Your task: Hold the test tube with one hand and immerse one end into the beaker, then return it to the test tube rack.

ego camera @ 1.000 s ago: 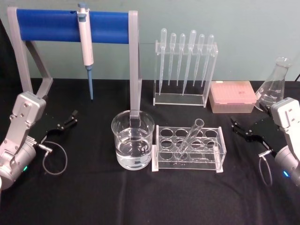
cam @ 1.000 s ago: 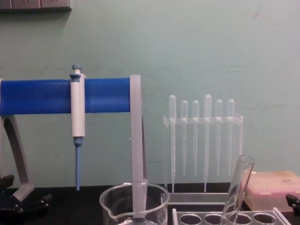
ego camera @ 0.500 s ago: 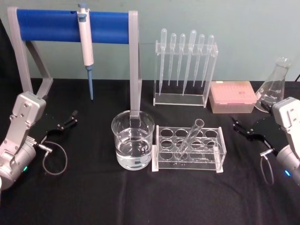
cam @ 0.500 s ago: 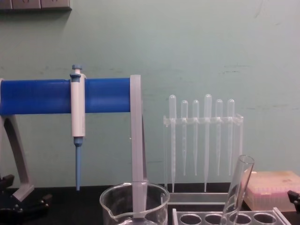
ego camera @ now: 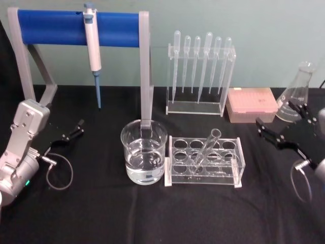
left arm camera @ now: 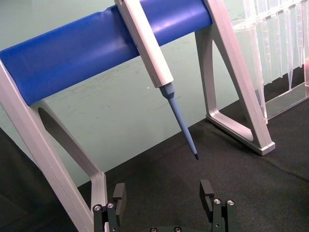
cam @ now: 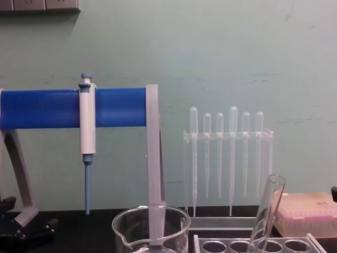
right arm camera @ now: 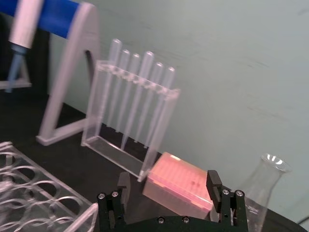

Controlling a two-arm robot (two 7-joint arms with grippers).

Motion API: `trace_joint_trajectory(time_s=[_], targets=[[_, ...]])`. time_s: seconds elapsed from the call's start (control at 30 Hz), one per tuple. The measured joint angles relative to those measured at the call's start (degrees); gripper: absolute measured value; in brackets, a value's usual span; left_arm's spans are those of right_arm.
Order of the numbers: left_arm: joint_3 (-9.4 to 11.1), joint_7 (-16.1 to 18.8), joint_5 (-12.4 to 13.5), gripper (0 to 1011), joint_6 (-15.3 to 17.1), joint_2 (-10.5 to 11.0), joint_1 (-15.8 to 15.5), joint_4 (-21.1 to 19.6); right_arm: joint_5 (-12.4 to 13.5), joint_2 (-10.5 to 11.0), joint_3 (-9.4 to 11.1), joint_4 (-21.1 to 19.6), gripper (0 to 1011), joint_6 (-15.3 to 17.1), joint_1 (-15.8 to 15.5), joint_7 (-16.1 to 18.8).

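Note:
The test tube (ego camera: 206,148) is clear glass and leans in a transparent rack (ego camera: 238,165) at the table's middle; its mouth also shows in the chest view (cam: 268,211). The beaker (ego camera: 143,152), wide and partly filled with clear liquid, stands just left of the rack, and its spouted rim shows from the chest (cam: 150,224). My right gripper (ego camera: 282,121) hangs open at the far right, well away from the tube, with its fingers spread and nothing between them (right arm camera: 169,186). My left gripper (ego camera: 73,131) rests open at the far left (left arm camera: 163,195).
A white-and-blue pipettor (ego camera: 92,48) hangs on a blue-barred stand (ego camera: 51,21) behind the beaker. A clear holder of several plastic pipettes (ego camera: 200,76), a pink tip box (ego camera: 251,104) and a glass flask (ego camera: 297,94) stand at the back right, close to my right gripper.
My right gripper has risen and swung to the right, toward the flask and away from the rack. The left arm, the tube and the beaker have stayed put.

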Motion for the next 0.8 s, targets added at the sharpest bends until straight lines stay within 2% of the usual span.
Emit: trace_joint_trajectory(time_s=[0.17,0.3,0.4,0.43,0.63,0.8], targets=[[0.0,0.0,0.0,1000,0.0,0.0,0.0,0.0,2.42,3.21,2.06,-3.55,1002,-1.7,-3.46,4.25],[0.0,0.0,0.0,1000,0.0,0.0,0.0,0.0,3.93,5.14,2.69,-4.48,1002,-3.45,-4.9,8.1],[0.0,0.0,0.0,1000,0.0,0.01,0.0,0.0,5.56,6.76,2.75,-4.67,1003,-5.99,-5.75,13.02],[0.0,0.0,0.01,1000,0.0,0.0,0.0,0.0,6.61,7.33,2.6,-4.63,1003,-6.98,-5.91,15.59],[0.0,0.0,0.0,1000,0.0,0.0,0.0,0.0,12.12,8.08,1.47,-3.66,1003,-8.64,-5.34,25.71],[0.0,0.0,0.0,1000,0.0,0.0,0.0,0.0,14.43,7.69,0.39,-2.82,1003,-7.49,-4.12,30.45]])
